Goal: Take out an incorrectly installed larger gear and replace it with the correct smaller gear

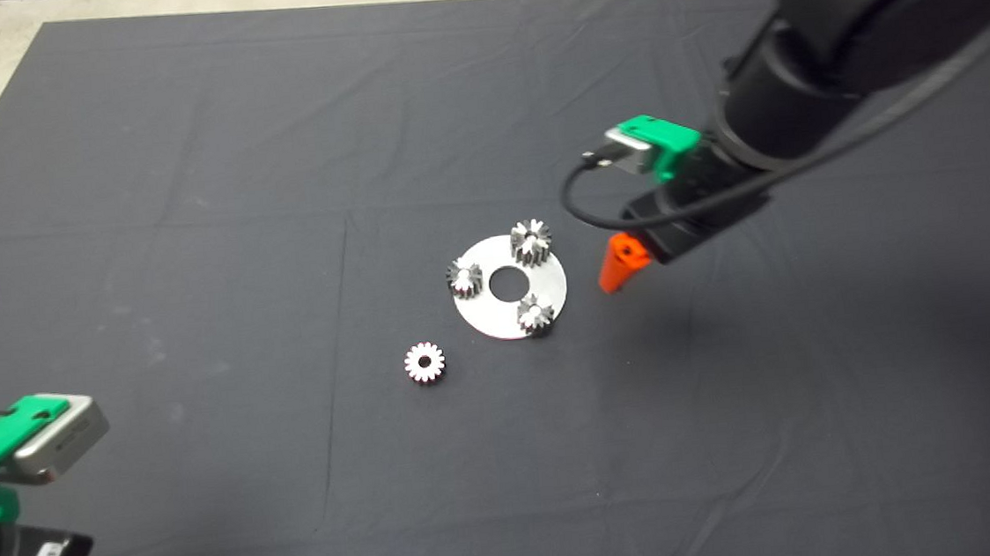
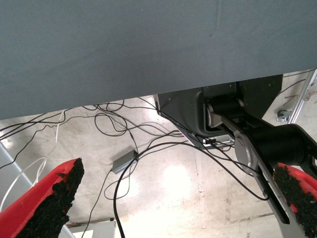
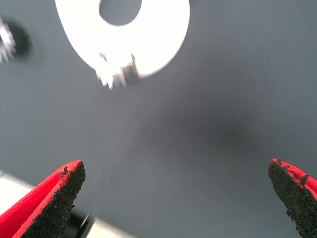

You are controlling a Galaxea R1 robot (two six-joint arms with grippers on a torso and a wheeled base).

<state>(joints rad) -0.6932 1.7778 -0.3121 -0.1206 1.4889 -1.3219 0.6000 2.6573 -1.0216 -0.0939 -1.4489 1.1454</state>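
Beside the silvery ring plate [image 1: 549,287], the right gripper [image 3: 176,198] is hovering spread; centring over the larger gear [image 1: 531,241] is advisable.

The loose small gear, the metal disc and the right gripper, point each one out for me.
smaller gear [image 1: 424,362], head view, on its whitish toothed face.
metal disc [image 1: 498,316], head view, on its bare lower part.
right gripper [image 3: 176,198], right wrist view, midway between its open fingertips.
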